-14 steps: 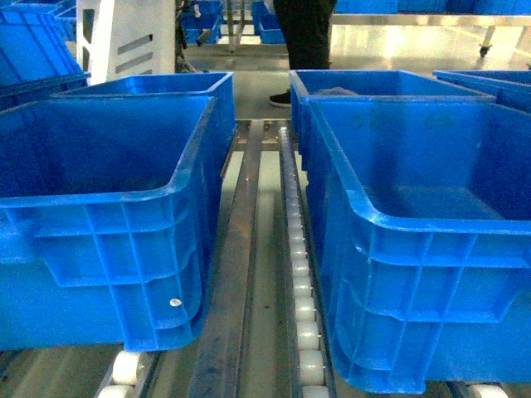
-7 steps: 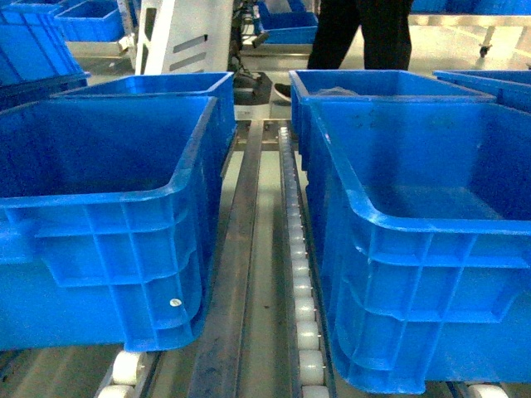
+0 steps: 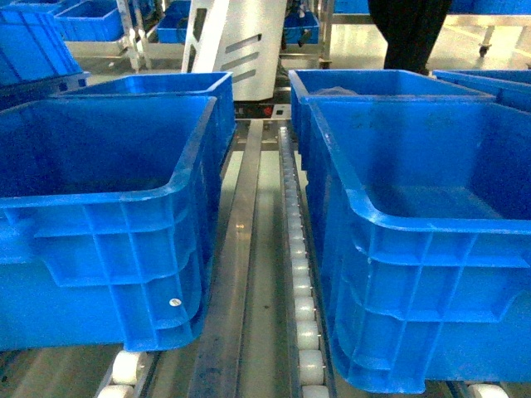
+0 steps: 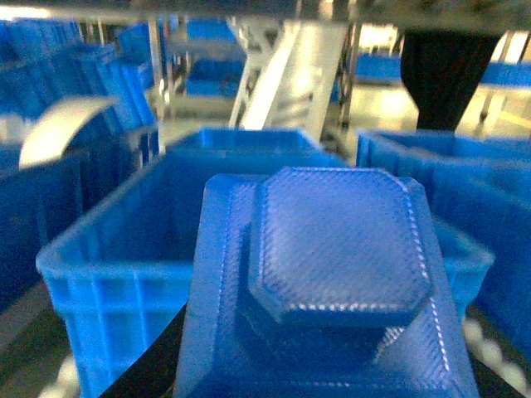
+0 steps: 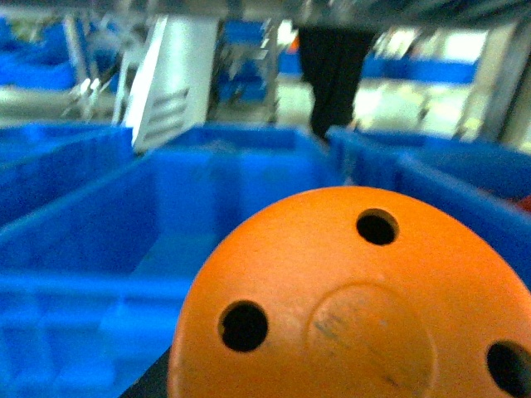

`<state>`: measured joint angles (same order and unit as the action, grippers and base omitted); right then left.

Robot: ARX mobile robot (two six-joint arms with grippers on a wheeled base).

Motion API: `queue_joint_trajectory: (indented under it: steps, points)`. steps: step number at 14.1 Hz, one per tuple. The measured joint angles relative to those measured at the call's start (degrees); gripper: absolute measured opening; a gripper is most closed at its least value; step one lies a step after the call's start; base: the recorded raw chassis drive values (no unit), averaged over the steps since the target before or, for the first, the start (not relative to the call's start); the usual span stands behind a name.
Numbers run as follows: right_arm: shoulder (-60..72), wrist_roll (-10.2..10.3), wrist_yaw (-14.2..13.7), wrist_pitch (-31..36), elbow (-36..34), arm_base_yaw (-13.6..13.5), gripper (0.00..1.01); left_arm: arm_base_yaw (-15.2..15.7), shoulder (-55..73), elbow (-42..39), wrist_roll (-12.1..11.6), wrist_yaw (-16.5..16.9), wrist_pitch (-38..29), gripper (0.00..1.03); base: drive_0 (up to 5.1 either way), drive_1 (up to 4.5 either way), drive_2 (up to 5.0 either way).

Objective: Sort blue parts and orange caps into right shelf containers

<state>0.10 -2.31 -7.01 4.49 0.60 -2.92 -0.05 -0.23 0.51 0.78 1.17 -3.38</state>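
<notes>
Left wrist view, nearest: a blue part [image 4: 336, 274] fills the lower frame, a stepped octagonal block with fine ribbed, printed-looking texture, matte, hard plastic; it sits right at the camera, so likely carried by the left hand, but the fingers are not in view and I cannot tell how that hand stands. Right wrist view, nearest: an orange cap [image 5: 348, 307], domed, smooth, slightly scuffed, with three round holes and a faint disc mark at centre; likely held by the right hand, fingers hidden, state cannot be told. No lettering is visible on it here. Handling guess: both pieces are light, rigid and not fragile; the dome is slick and round, so take hold across its rim or side, not the crown; the blue block offers flat step faces and its texture should give friction. Head view, no hands or arms seen: near left crate [image 3: 108, 224] and near right crate [image 3: 415, 240] sit on a roller conveyor [image 3: 300, 274], with white rollers and metal rails between them; the crates are thick-rimmed, ribbed outside, rounded at the corners, glossy blue plastic, and both look empty in the part that shows. Behind each is a second crate, the rear right crate [image 3: 373, 83] touching the near right one's far rim. Farther off are a white machine [image 3: 241, 41], a dark-clothed person [image 3: 411, 33], and more blue bins on racks.
</notes>
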Motion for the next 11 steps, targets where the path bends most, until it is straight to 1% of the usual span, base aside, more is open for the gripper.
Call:
queue_joint_trajectory:
  steps: [1, 2, 4, 5, 6, 7, 8, 9, 10, 11]
  points:
    - [-0.11, -1.84, -4.07, 3.08, 0.0, -2.19, 0.44, -0.72, -0.04, 0.0, 0.17, 0.04, -2.99, 0.42, 0.0, 0.0, 0.0]
    - [-0.11, -2.32, -5.29, 0.35, -0.02, -2.36, 0.44, -2.51, 0.61, 0.0, 0.52, -0.66, -2.86, 0.42, 0.0, 0.0, 0.0]
    - [0.81, -2.25, -5.05, 4.09, 0.04, -2.16, 0.44, -4.52, 4.02, 0.0, 0.68, -1.64, -9.44, 0.42, 0.0, 0.0, 0.0]
    - [3.74, -2.27, -4.33, 6.91, 0.13, -2.12, 0.44, -4.55, 9.35, 0.04, 0.61, -1.68, -15.15, 0.42, 0.0, 0.0, 0.0]
    - [10.29, -2.29, -2.62, 12.9, 0.31, -1.33, 0.44, -3.61, 18.73, 0.33, 0.5, -1.25, -23.39, 0.42, 0.0, 0.0, 0.0]
    - [18.75, -2.27, 0.59, 19.34, 1.7, 0.42, 0.44, -1.46, 29.81, 2.49, 0.52, 0.66, -30.86, 0.42, 0.0, 0.0, 0.0]
    - [30.16, -1.77, 5.38, 26.12, 6.38, 2.38, 0.44, 0.94, 43.47, 8.96, 0.55, 2.56, -40.33, 0.42, 0.0, 0.0, 0.0]
    - [40.33, -0.48, 9.64, 31.19, 11.76, 3.43, 0.44, 2.25, 54.84, 16.33, 0.31, 3.08, -46.51, 0.42, 0.0, 0.0, 0.0]
    - [50.27, 0.11, 11.47, 33.99, 17.2, 3.82, 0.44, 2.84, 65.4, 23.41, 0.07, 2.89, -47.76, 0.42, 0.0, 0.0, 0.0]
    - [60.02, 0.28, 11.72, 33.94, 22.91, 4.15, 0.44, 2.82, 75.12, 29.7, 0.35, 3.04, -45.42, 0.42, 0.0, 0.0, 0.0]
